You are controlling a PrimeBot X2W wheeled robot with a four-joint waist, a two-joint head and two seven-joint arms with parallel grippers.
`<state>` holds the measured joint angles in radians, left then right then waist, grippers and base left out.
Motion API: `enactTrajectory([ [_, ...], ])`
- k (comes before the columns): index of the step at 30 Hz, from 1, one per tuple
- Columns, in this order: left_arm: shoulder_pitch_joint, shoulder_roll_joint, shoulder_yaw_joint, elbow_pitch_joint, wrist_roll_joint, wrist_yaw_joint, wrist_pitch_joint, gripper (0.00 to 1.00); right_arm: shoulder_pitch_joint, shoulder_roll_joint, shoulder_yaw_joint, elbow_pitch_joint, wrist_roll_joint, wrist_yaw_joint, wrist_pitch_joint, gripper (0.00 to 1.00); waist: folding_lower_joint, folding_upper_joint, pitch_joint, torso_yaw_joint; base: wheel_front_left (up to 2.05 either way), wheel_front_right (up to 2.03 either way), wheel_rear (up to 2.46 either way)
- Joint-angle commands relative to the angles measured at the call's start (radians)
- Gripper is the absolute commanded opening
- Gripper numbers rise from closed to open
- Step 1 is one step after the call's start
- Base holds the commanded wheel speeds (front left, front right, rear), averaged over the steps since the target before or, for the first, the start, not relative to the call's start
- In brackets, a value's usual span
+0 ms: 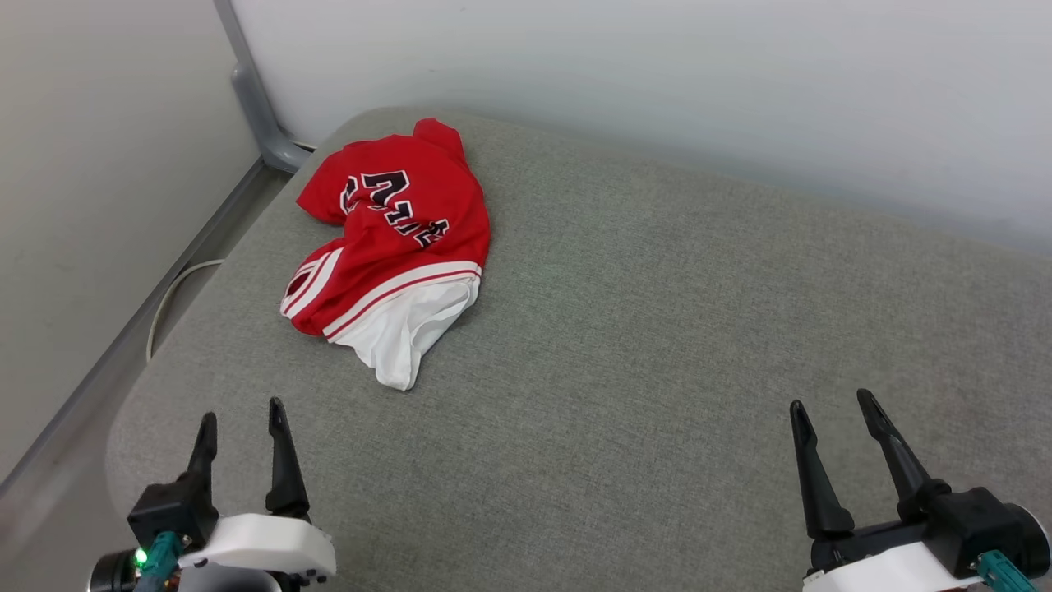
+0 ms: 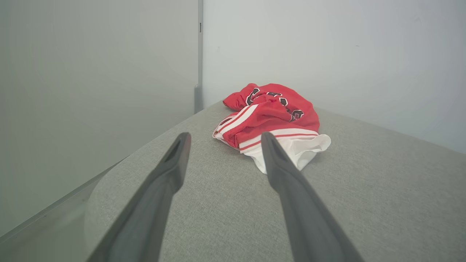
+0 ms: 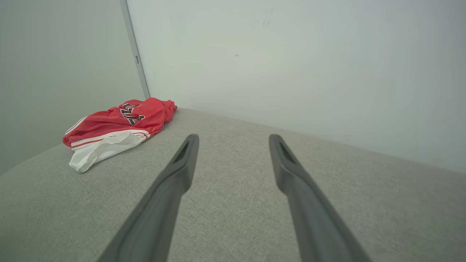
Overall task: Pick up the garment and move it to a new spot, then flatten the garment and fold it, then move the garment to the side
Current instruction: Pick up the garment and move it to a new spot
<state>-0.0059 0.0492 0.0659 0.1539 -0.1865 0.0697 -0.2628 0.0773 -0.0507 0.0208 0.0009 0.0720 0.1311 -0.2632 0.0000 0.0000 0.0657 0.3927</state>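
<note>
Left gripper (image 1: 242,409): pointing forward, spread, holding nothing
Right gripper (image 1: 830,398): pointing forward, spread, holding nothing
Crumpled red-and-white jersey T-shirt (image 1: 394,238): lying at far-left corner of grey fabric cushion (image 1: 657,370), well apart from both

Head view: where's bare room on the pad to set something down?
Bare: centre and right of the pad, between the garment and the wall; the near strip between the garment and the open left gripper and right gripper. Crowded: far-left corner, where the garment lies bunched.

The garment (image 1: 390,242) lies crumpled on the cushion (image 1: 657,345), far left, near the wall (image 1: 657,82) behind.
</note>
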Motion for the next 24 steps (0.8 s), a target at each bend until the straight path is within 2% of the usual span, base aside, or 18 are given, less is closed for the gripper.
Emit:
enactTrajectory([
  [1, -0.032, 0.001, 0.012, -0.005, 0.011, -0.012, -0.003, 1.00, -0.017, 0.001, 0.002, -0.007, -0.007, -0.001, -0.002, 1.00, 0.0000, 0.0000, 0.011, -0.012, 0.00, 0.00, 0.00],
  [7, -0.178, 0.041, 0.105, 0.012, 0.021, -0.097, -0.003, 1.00, -0.051, 0.001, 0.004, -0.030, -0.043, -0.001, -0.002, 1.00, 0.0000, 0.0000, 0.079, -0.051, 0.00, 0.00, 0.00],
  [14, -0.353, 0.109, 0.160, 0.048, 0.041, -0.151, -0.003, 1.00, -0.095, 0.001, 0.002, -0.067, -0.080, -0.001, -0.002, 1.00, 0.0000, 0.0000, 0.168, -0.095, 0.00, 0.00, 0.00],
  [21, -0.539, 0.193, 0.147, 0.145, 0.003, -0.192, -0.003, 1.00, -0.137, 0.001, 0.005, -0.112, -0.108, -0.001, -0.002, 1.00, 0.0000, 0.0000, 0.253, -0.128, 0.00, 0.00, 0.00],
  [24, -0.610, 0.251, 0.107, 0.215, -0.015, -0.197, -0.003, 1.00, -0.153, 0.001, 0.003, -0.128, -0.119, -0.001, -0.002, 1.00, 0.0000, 0.0000, 0.280, -0.137, 0.00, 0.00, 0.00],
])
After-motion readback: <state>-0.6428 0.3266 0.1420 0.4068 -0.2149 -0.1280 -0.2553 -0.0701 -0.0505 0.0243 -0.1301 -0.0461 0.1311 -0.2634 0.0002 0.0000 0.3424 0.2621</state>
